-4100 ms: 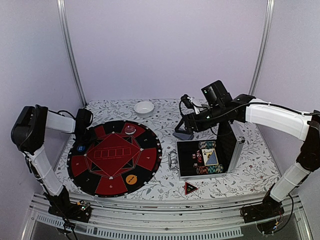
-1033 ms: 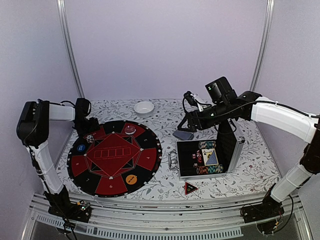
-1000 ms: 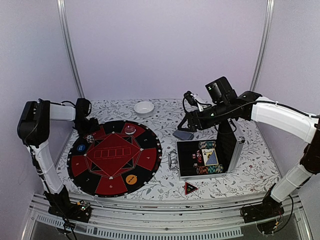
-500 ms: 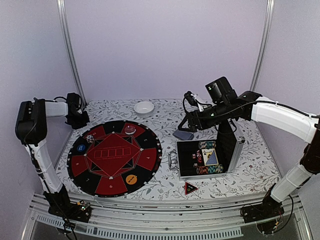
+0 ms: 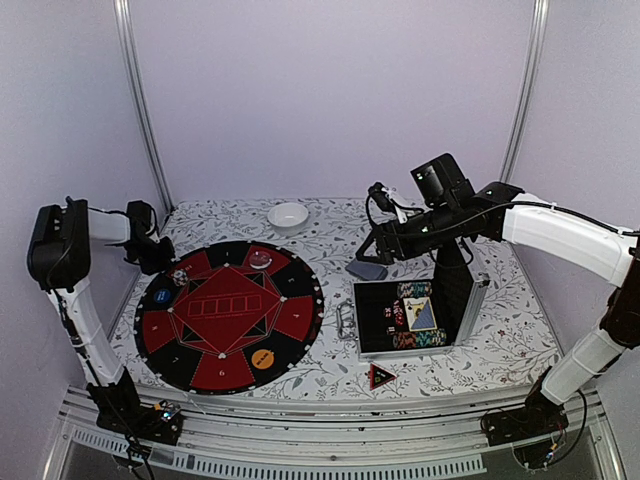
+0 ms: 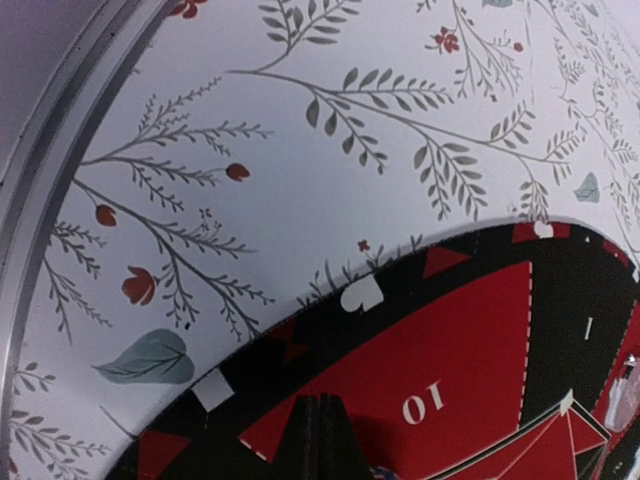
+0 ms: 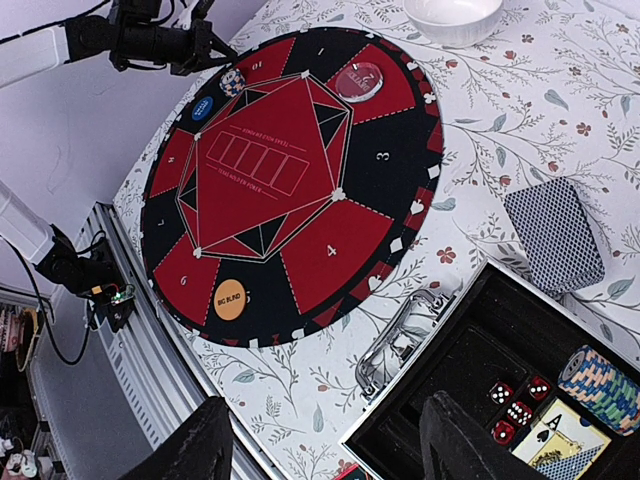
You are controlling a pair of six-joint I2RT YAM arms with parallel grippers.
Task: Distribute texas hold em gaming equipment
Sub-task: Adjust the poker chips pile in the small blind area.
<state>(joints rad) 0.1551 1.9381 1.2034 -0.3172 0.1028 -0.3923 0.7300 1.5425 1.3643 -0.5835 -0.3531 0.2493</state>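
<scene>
- The left gripper (image 5: pixel 152 254) is recorded shut, its fingers pressed together with nothing seen between them. It is held low at the far left rim of the round mat (image 5: pixel 230 315).
- A striped chip (image 7: pixel 232 82) is seen lying on the mat just beside the left gripper's tip, apart from it.
- A blue disc (image 7: pixel 203 108) is noted on the mat's black border, near the left gripper, just past the chip on the side toward the arm bases.
- A pale disc (image 7: pixel 358 80) is seen on a red sector at the mat's far edge, off to the right of the left gripper.
- An orange disc (image 7: pixel 229 299) is noted at the mat's near edge, well apart from both grippers.
- The right gripper (image 7: pixel 330 440) is recorded part open and empty, held high above the counter (image 5: pixel 500 345).
- A deck of cards (image 7: pixel 555 235) is seen face down on the counter, below the right gripper and just beside the far left corner of the open case (image 5: pixel 365 320).
- Inside the case, a stack of chips (image 7: pixel 600 385) and red dice (image 7: pixel 515 400) are noted.
- A red triangle marker (image 5: pixel 381 376) is seen on the counter in front of the case, well apart from the right gripper.
- A white bowl (image 5: pixel 288 215) is noted at the counter's far edge, between the two grippers.
</scene>
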